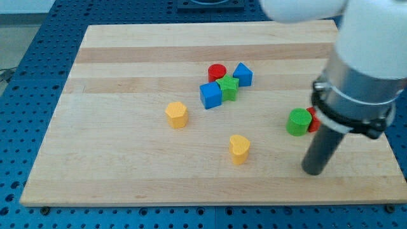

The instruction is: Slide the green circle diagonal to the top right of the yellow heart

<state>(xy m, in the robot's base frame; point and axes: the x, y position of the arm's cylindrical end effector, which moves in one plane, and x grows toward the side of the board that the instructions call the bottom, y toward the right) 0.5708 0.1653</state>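
Observation:
The green circle (297, 122) sits on the wooden board at the view's right, touching a red block (312, 120) on its right side that the arm partly hides. The yellow heart (239, 149) lies lower and to the left of the green circle. My tip (313, 170) is on the board below and slightly right of the green circle, apart from it, and well right of the yellow heart.
A yellow hexagon-like block (177, 115) lies left of centre. A cluster stands above centre: red cylinder (217, 72), green star (227, 86), blue cube (210, 95) and another blue block (243, 74). The board's front edge is near my tip.

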